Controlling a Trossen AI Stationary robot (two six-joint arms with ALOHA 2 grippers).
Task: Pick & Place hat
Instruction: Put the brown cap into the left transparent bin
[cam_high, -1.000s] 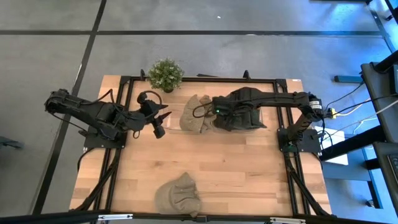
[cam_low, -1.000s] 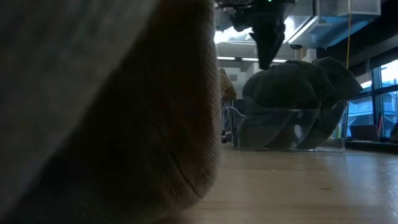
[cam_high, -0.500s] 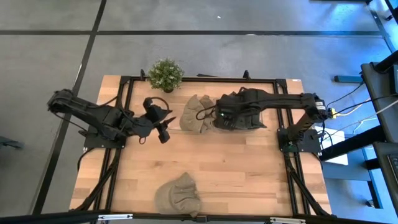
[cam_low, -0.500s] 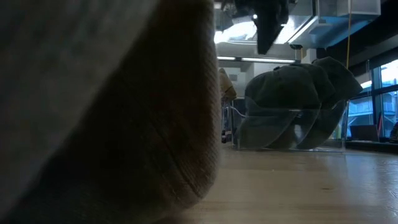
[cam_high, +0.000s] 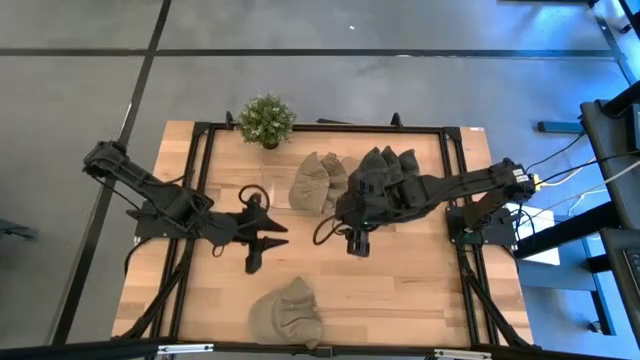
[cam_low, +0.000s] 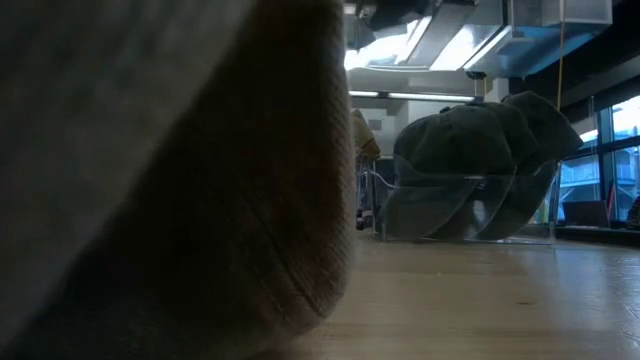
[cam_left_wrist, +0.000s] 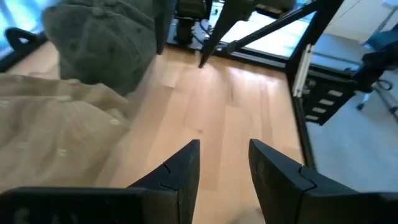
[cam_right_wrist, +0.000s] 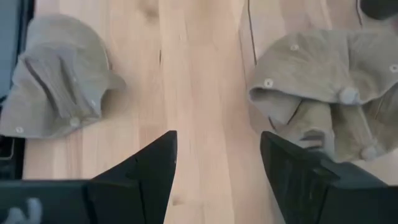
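Overhead only, plant (cam_high: 266, 119), both claws apart

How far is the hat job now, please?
Placed hats are evident. Both grippers are open and empty: the left gripper and right gripper hover over bare wood. One tan hat lies alone at the near edge; tan hats and dark hats remain stacked.
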